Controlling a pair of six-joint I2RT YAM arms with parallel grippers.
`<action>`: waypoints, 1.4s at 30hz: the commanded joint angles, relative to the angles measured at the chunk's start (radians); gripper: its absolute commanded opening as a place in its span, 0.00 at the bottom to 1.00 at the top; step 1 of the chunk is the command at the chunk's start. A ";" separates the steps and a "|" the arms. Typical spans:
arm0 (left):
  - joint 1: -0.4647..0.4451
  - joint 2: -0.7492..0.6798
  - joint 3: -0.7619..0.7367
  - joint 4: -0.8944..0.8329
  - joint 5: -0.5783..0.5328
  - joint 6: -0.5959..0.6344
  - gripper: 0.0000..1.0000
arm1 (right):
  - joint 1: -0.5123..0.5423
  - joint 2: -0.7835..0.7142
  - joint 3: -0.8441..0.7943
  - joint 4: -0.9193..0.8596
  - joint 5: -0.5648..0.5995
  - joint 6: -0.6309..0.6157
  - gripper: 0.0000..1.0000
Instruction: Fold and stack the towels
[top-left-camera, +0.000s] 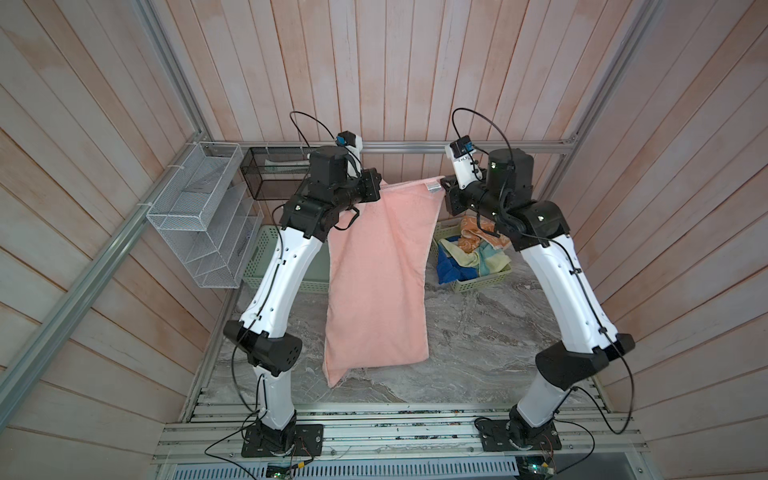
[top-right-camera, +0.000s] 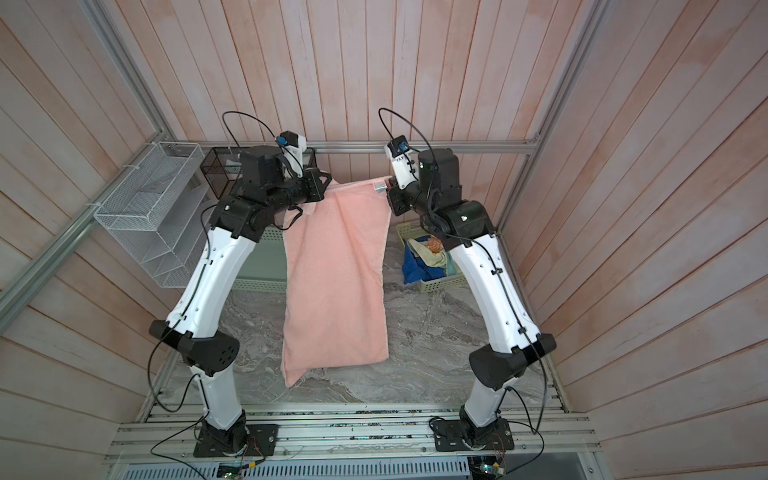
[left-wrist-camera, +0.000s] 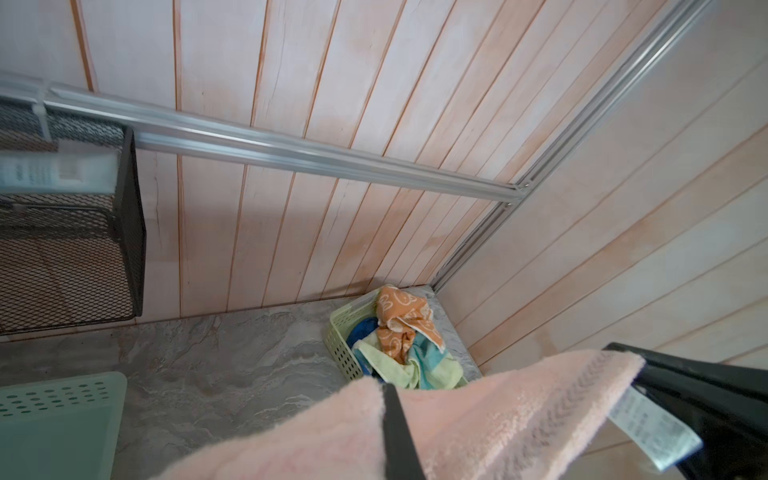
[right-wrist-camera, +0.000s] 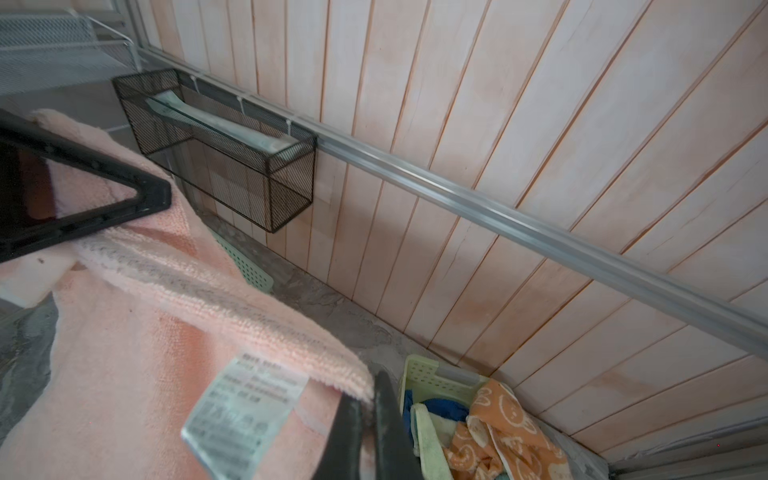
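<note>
Currently: pink towel (top-left-camera: 378, 270) hangs full length, long axis vertical, lower hem toward front of bench (top-left-camera: 478, 340); hem-to-bench contact indeterminate. Top edge stretched between claws. Left claw (top-left-camera: 379, 189) clamped on top edge, in from one corner; right claw (top-left-camera: 444, 183) clamped on opposite corner, beside label (top-left-camera: 434, 189). Both arms equally near. Other towels (top-left-camera: 469, 249) heaped in far right basket (top-left-camera: 473, 286).

Towel (top-left-camera: 376, 270) hangs between left gripper (top-left-camera: 380, 188) and right gripper (top-left-camera: 444, 184); 3 towels (top-left-camera: 469, 253) in basket (top-left-camera: 473, 286) behind, right.
</note>
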 joint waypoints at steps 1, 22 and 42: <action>0.075 0.155 0.049 0.066 -0.022 0.030 0.00 | -0.100 0.138 0.008 0.119 0.019 0.034 0.00; 0.083 0.041 -0.614 0.469 0.052 0.133 0.58 | -0.089 0.199 -0.375 0.269 -0.038 0.112 0.48; -0.667 -0.199 -1.454 0.587 -0.401 0.570 0.79 | -0.087 -0.401 -1.439 0.457 -0.240 0.406 0.48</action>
